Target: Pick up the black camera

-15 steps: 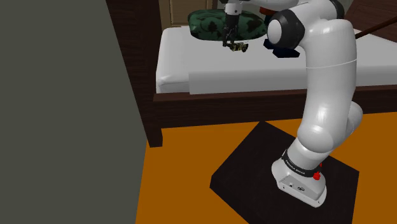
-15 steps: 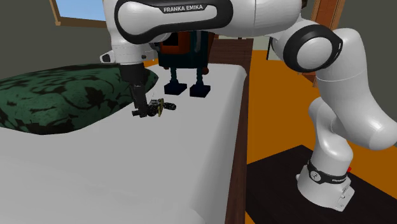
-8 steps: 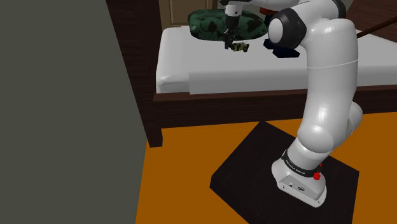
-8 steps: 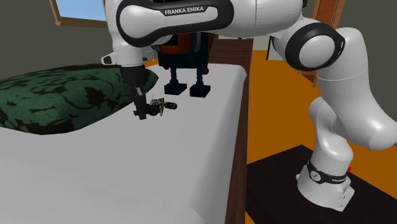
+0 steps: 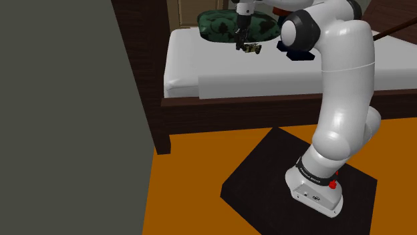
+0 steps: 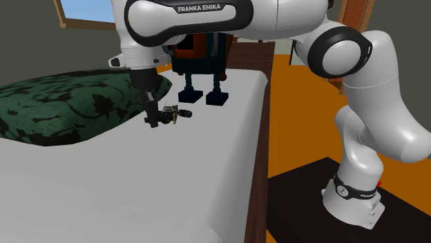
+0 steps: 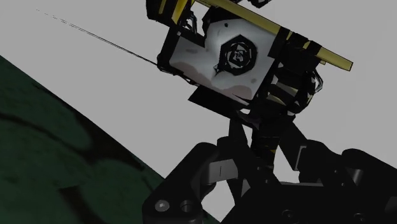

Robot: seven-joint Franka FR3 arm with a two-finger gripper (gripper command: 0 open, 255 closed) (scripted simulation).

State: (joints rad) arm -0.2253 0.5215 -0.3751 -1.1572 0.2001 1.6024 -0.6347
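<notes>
Bedroom; white bed (image 5: 220,73), green pillow (image 6: 62,110)

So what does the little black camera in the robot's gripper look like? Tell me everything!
The small black camera is boxy, with a pale grey front face, a black six-sided lens ring in its middle, a yellow bar along one edge and black framework around. It hangs tilted, clasped by the all-black two-finger gripper, just above the white bed near the dark green patterned pillow.
</notes>
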